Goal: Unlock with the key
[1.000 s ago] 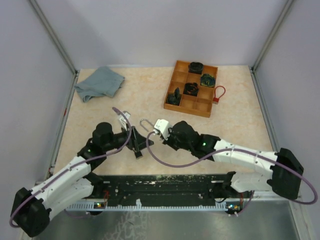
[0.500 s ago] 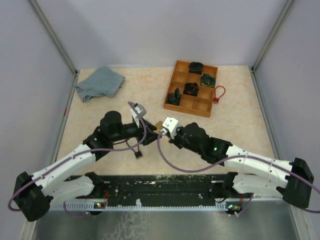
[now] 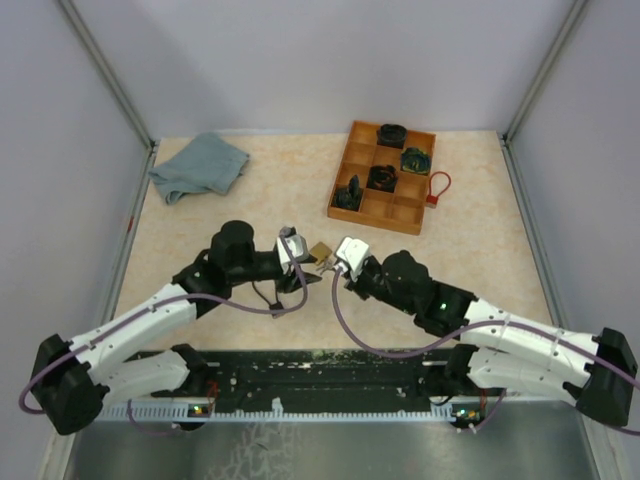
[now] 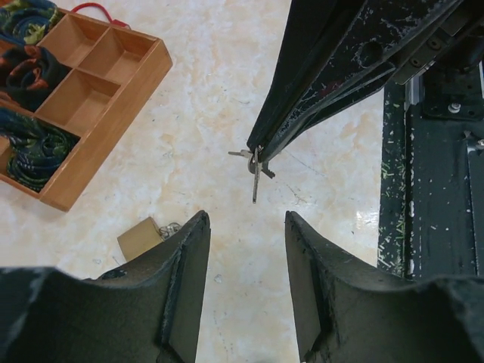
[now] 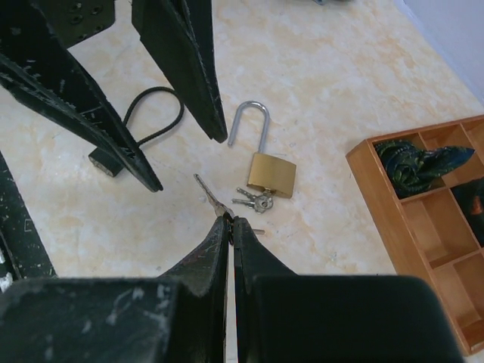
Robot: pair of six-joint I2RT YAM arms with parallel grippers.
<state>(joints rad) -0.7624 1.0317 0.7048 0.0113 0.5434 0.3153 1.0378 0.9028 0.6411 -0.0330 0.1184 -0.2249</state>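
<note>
A brass padlock [image 5: 272,174] lies flat on the table, its steel shackle [image 5: 249,125] pointing away and two small keys [image 5: 253,200] lying at its base. My right gripper [image 5: 231,219] is shut on a key [image 5: 206,190] whose blade sticks out past the fingertips, just short of the padlock. The left wrist view shows that key [image 4: 255,181] hanging from the right gripper's tips [image 4: 259,151]. My left gripper [image 4: 246,219] is open with only bare table between its fingers, and the padlock [image 4: 140,237] sits just left of them. From above, both grippers meet at the padlock [image 3: 320,250].
A wooden compartment tray [image 3: 395,212] with dark items stands at the back right, a red loop [image 3: 437,187] beside it. A grey-blue cloth [image 3: 200,165] lies at the back left. A black cable loop [image 5: 151,113] lies near the left fingers.
The left arm has swung right and forward to the padlock while its jaws narrowed. The right gripper has risen, staying shut on the key.
</note>
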